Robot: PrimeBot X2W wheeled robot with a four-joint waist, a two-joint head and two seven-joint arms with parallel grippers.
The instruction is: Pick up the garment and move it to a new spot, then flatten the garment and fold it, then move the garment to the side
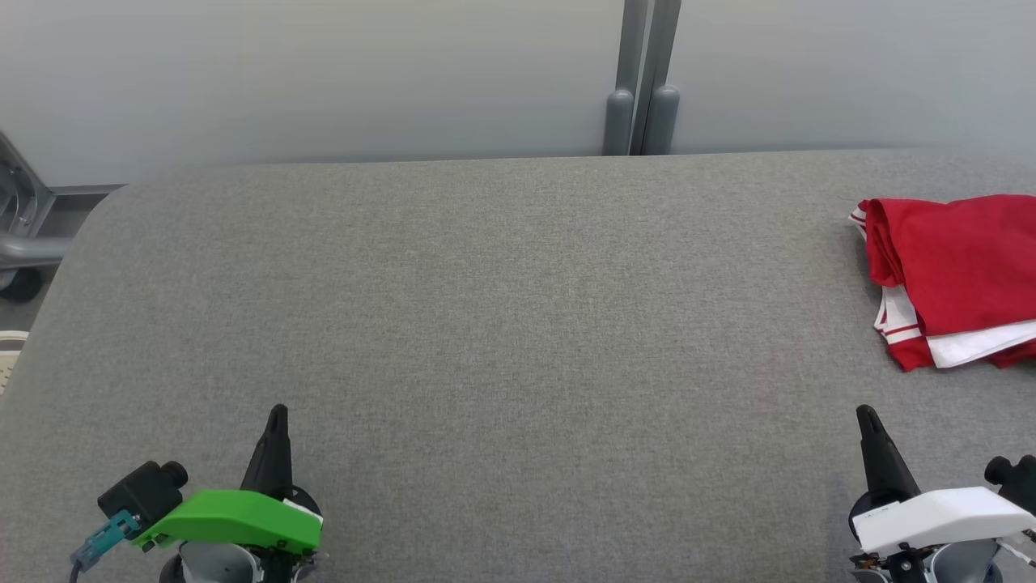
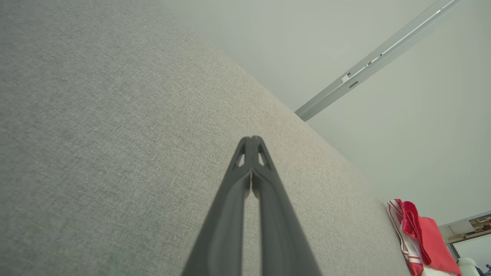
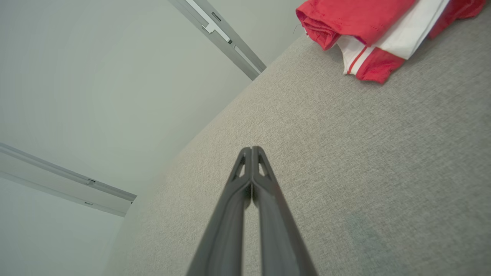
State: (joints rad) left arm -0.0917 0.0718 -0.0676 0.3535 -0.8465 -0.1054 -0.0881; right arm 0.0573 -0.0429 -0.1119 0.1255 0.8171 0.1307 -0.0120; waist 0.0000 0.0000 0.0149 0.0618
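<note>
Grey fabric table (image 1: 486,308); folded red-white garment (image 1: 955,275) at right edge.

This looks like a plain robot lab or test room: a large table (image 1: 518,324) covered in grey cloth stands before bare pale wall panels (image 1: 324,73), joined by a metal post (image 1: 643,73) at twelve o'clock, and a grey wheeled metal frame (image 1: 23,243) stands at ten o'clock.
</note>
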